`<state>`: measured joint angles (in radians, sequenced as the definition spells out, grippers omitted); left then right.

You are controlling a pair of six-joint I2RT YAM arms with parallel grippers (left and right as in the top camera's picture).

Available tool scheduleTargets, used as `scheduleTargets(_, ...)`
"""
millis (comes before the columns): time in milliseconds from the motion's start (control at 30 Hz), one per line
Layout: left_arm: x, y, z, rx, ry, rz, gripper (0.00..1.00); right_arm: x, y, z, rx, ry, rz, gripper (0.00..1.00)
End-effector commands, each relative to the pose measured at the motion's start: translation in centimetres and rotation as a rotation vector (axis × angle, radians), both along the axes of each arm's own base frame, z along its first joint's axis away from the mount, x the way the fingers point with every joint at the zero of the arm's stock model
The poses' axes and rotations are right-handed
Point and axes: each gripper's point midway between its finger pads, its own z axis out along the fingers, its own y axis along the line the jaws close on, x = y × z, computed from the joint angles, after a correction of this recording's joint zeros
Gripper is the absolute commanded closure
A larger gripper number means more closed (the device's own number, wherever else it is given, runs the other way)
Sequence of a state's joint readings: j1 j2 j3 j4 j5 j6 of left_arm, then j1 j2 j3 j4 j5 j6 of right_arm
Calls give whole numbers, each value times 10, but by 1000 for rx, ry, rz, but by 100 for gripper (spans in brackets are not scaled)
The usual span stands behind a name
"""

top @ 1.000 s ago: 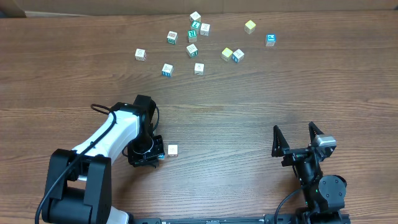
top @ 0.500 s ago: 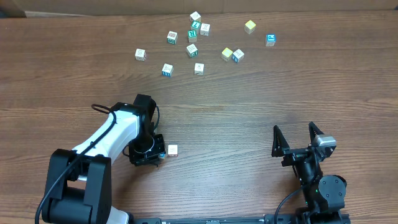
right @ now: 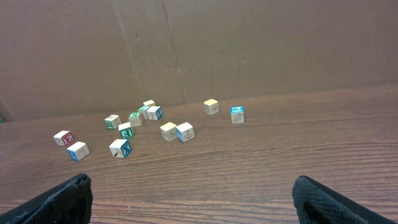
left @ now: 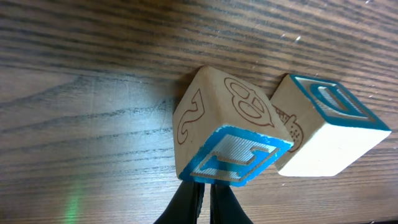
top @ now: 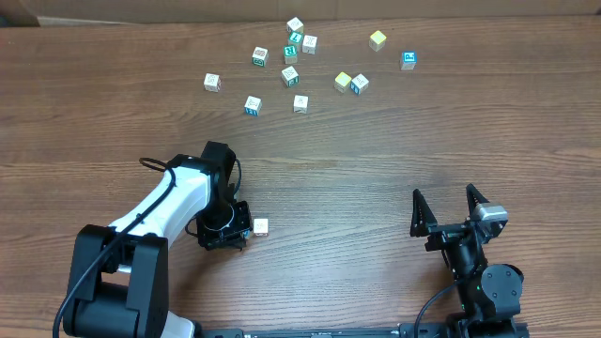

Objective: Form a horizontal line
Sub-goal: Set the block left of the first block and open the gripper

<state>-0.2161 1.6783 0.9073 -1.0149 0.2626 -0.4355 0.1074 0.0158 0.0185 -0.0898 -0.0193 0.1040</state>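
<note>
Closed left gripper point(left: 204, 193) seemingly touches nearer cube point(left: 227, 140) beside second cube point(left: 326, 134).

- Left arm point(top: 161, 205): white shell, black joints, black base block point(top: 105, 274), black cable point(top: 150, 165) looped alongside.
- Right arm point(top: 468, 261): black throughout, grey cap point(top: 489, 213) on wrist.
- Right gripper point(top: 441, 190): two tapered black fingers point(top: 416, 208).

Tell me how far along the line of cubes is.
Early. Two cubes sit together by the left gripper: a blue-faced cube and a second cube, touching but skewed, not yet a row. The left gripper is shut, its tips against the blue-faced cube, seemingly pushing it. More must come from the scattered cubes at the far edge; the right gripper sits open.
</note>
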Motion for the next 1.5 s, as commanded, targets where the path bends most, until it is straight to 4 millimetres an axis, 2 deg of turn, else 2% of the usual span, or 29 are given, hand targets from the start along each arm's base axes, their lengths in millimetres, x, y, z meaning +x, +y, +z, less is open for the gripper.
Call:
scheduleTargets(0,-2,-3,0,-19,3,0,96,0,1,-3,-8,-2,2,0)
scheduleTargets(300,2,-12,1,-66,-10,9,96,0,1,-3,-8,-2,2,0)
scheduleTargets(467,-7,-12,4,-73,28,5,96,0,1,-3,-8,-2,2,0)
scheduleTargets(567,-16,-7,6,-53,62,-18,96,0,1,-3,-8,-2,2,0)
scheduleTargets(633,-23,4,6,1,88,-29,96,0,1,-3,-8,-2,2,0)
scheduleTargets(733,-23,14,7,55,89,-40,96,0,1,-3,-8,-2,2,0)
scheduleTargets(800,-19,20,6,90,74,-48,96,0,1,-3,-8,-2,2,0)
scheduleTargets(967,14,50,5,284,-58,-45,95,0,1,-3,-8,-2,2,0)
scheduleTargets(1100,44,44,1,265,-180,-22,96,0,1,-3,-8,-2,2,0)
scheduleTargets(1200,56,40,0,248,-231,-16,96,0,1,-3,-8,-2,2,0)
scheduleTargets(1467,48,16,1,110,-189,0,96,0,1,-3,-8,-2,2,0)
